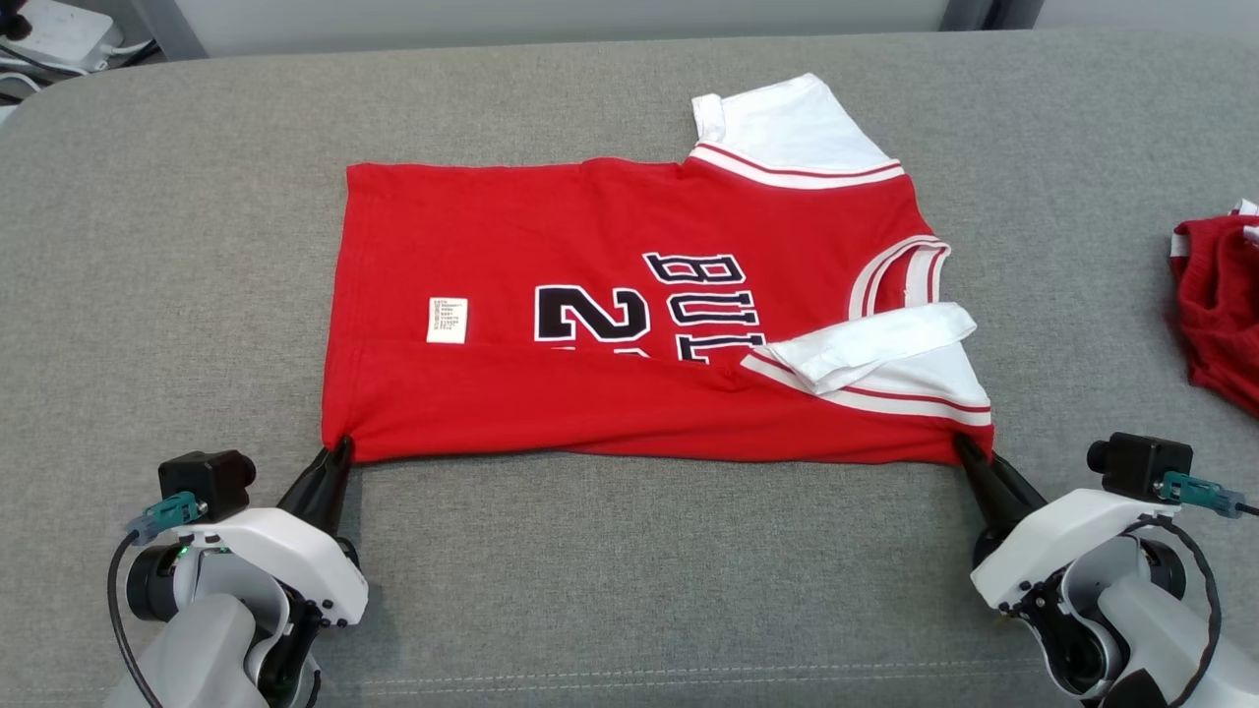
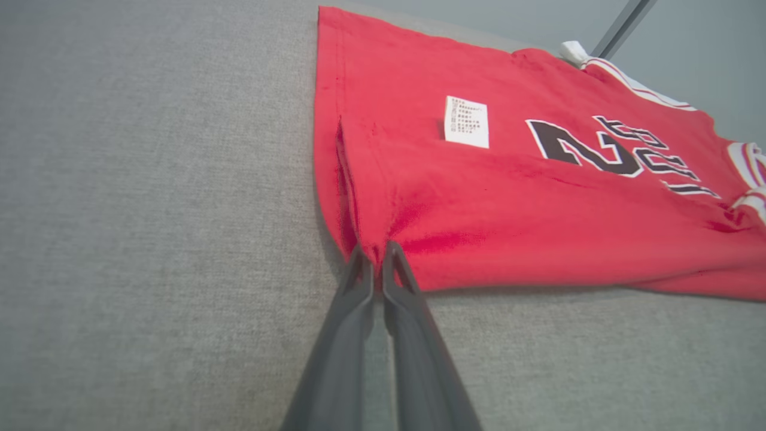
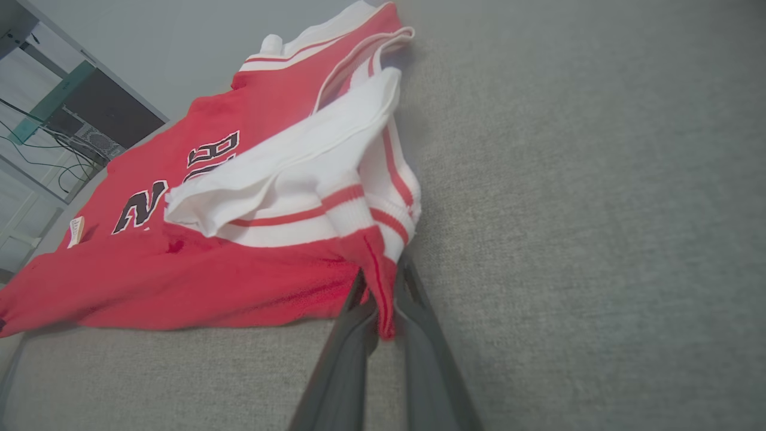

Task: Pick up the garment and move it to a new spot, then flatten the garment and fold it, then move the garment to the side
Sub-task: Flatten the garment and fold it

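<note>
The left claw and right claw each clench a near corner of the garment, seemingly through both layers. They should lift together, keeping that edge taut.

The right gripper is pinching a red-and-white corner of the garment between its two dark fingers, while the garment is lying spread across the grey cushion, its white sleeve folding back over the lettered red front.

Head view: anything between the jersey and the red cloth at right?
Nothing; the head view shows bare grey cushion between jersey and red cloth.
</note>
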Available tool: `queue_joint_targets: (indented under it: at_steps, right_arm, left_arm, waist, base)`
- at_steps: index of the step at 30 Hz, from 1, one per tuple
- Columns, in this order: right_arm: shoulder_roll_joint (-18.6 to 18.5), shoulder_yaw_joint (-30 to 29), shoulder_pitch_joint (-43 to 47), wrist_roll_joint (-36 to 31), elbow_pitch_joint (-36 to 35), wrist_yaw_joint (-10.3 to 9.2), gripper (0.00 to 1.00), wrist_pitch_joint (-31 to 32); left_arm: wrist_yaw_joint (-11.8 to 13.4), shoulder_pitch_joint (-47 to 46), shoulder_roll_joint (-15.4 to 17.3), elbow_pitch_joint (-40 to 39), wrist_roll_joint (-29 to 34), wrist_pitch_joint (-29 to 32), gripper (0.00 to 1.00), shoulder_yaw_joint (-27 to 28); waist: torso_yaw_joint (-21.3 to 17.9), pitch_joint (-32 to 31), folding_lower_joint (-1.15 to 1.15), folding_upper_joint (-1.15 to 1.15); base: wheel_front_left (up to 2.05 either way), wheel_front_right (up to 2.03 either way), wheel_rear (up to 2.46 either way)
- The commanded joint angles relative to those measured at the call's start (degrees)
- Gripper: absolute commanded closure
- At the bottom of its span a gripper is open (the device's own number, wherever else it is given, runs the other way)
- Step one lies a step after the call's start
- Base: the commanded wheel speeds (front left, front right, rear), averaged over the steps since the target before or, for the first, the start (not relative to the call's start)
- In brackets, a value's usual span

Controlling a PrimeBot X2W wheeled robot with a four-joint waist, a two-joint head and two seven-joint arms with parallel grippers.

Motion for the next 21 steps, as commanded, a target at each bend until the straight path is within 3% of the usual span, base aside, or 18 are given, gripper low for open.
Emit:
queue_joint_targets:
  at_steps: [1,21]
  right_arm:
    - [-1.58,0.66,0.54,0.42,-0.9,-0.25,1.0,-0.84]
    - [-4.78,2.8,6.57,2.84,-3.64,-0.25,1.0,3.02]
  left_arm:
    - [-0.39,-0.8,2.81,-0.88,-0.82,-0.75,1.0,0.65]
    - [-0.39,4.4,4.48,1.82,-4.55,-0.75,1.0,-6.59]
  waist:
    - [0.36,-0.99,0.0,0.0]
    - [1.89,-8.79,0.0,0.0]
  base:
    - [0.0,0.0,0.0]
    - [0.0,0.0,0.0]
